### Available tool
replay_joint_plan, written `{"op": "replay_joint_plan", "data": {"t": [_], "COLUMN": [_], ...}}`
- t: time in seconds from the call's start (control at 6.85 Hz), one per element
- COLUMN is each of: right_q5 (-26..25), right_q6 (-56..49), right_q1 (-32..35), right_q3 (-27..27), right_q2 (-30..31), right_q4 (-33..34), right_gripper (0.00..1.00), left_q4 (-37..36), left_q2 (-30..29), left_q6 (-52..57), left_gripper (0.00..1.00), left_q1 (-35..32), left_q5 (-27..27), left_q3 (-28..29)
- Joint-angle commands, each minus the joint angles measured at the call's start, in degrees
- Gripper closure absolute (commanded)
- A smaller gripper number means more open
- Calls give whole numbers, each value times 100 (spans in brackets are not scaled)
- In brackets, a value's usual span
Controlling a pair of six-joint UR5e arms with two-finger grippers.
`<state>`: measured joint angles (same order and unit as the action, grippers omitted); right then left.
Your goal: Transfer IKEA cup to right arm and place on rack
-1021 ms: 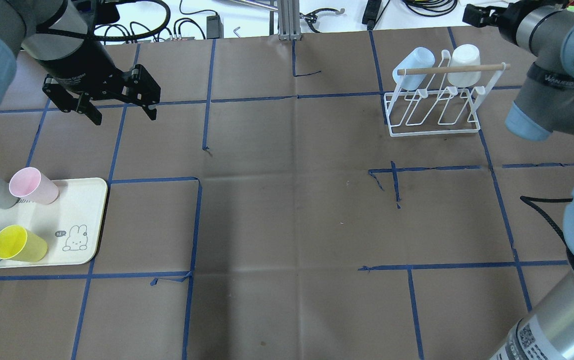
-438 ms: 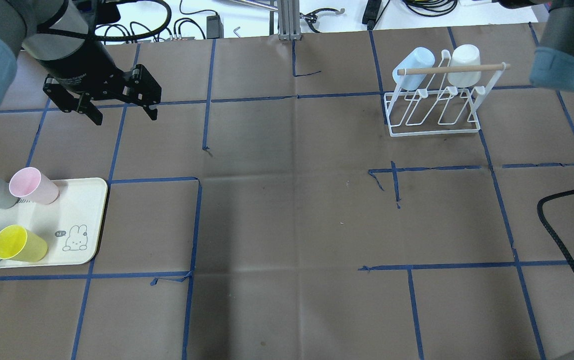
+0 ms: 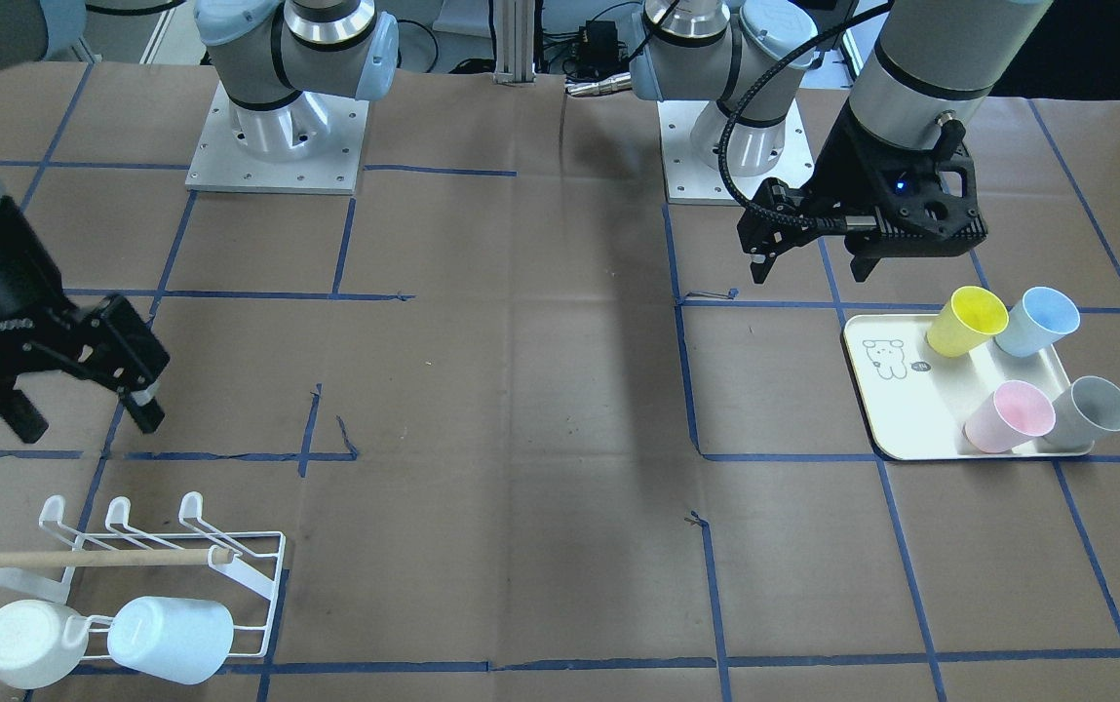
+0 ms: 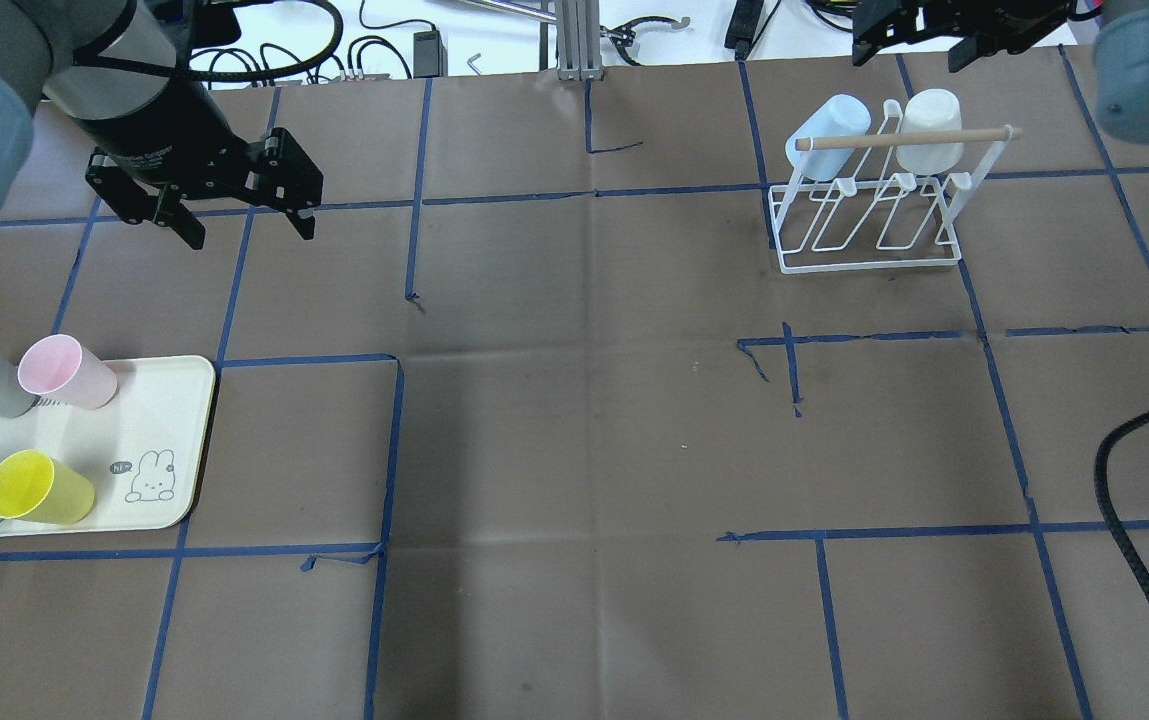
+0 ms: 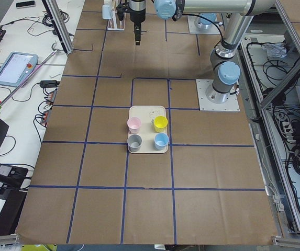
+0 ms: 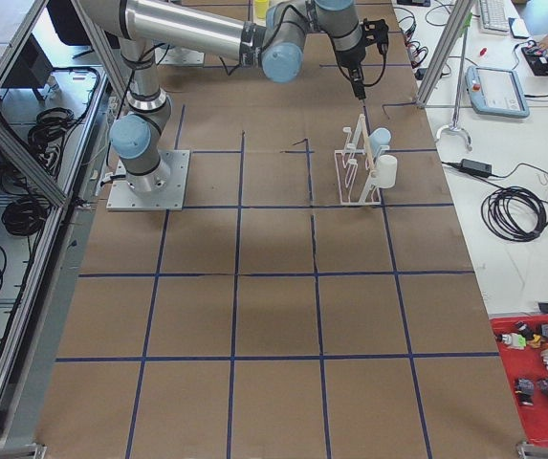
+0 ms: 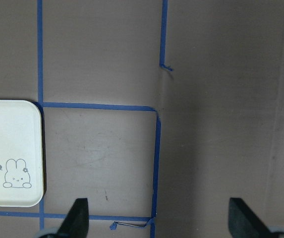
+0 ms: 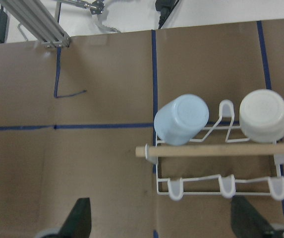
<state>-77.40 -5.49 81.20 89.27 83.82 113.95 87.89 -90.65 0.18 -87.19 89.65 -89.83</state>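
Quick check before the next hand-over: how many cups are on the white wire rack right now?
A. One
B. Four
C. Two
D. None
C: the right wrist view shows a pale blue cup and a white cup upside down on the far row of the rack, and the near prongs are bare.

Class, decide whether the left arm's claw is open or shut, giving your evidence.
Open. The left claw has its fingers spread wide apart, with nothing held between them.
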Motion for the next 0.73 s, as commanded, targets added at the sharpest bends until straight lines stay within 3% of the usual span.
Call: {"op": "replay_joint_plan", "data": {"t": [0.0,0.15,0.58], "right_q5": [-944,-1422,-1453], "right_q6": [851,1083,1270], "right_q1": [647,1208,1468], "right_q3": [46,90,179], "right_q2": [424,503,539], "right_q4": [-1250,-1383,-1735], "right_gripper": [0,0,0], "left_q4": [0,0,0], "left_q2": [-6,-6,3], "left_q6": [0,9,9], "left_gripper": [1,1,1], "left_q1": [0,0,0], "left_q5": [0,0,0], "left_q3": [0,0,0]}}
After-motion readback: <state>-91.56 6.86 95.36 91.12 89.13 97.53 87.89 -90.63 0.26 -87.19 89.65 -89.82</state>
